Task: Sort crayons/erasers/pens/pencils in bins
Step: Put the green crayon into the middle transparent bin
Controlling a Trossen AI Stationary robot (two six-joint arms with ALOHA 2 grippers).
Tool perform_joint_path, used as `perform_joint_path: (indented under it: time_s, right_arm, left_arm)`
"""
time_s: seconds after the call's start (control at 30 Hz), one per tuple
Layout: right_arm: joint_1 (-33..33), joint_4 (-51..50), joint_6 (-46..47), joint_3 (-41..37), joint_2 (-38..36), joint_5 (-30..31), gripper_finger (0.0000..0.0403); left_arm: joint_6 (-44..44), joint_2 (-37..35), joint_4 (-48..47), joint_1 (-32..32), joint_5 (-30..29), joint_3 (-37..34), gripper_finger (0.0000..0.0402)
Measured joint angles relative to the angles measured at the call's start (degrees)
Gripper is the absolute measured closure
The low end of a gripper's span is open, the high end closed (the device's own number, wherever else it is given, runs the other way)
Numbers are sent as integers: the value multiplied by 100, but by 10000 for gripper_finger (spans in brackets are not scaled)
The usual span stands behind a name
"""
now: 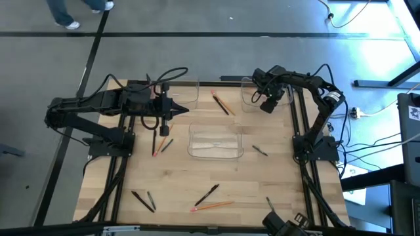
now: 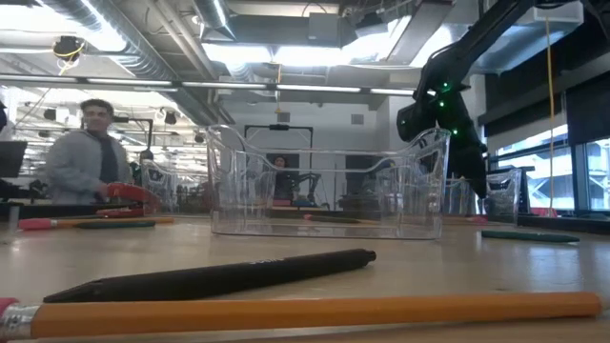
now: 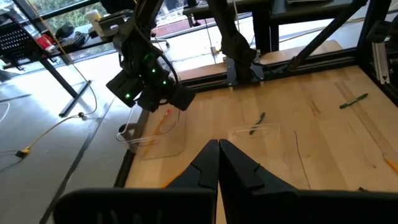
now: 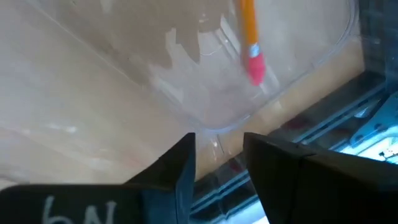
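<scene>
The right gripper is hovering with fingers slightly spread; a pencil is lying in the bin just ahead. Being light, stiff and slippery, it probably needs a mid-shaft pinch.

Wooden bench carries three clear bins: one at centre, two along the far edge. Loose on the surface: an orange pencil beside a black pen near the front edge, and another pencil between the far bins. A short green crayon lies right of the centre bin (others are scattered toward the front).
</scene>
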Motion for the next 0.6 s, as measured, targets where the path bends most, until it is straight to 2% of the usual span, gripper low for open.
perform_joint_path:
  time_s: [0.2, 0.43, 0.5, 0.6]
  right_arm:
    - [50, -863, 206, 451, -72, -45, 267]
    - [360, -829, 214, 1079, -892, -58, 267]
    - [511, -814, 218, 1196, -1237, -220, 267]
    - [883, -768, 189, 1225, -1796, -777, 267]
  left_arm:
    - [-652, 0, 33, 1, -1, 0, 401]
    - [-665, 0, 155, 1, 1, 0, 401]
    - [-665, 0, 155, 1, 1, 0, 401]
    - [-663, 0, 138, 1, 1, 0, 401]
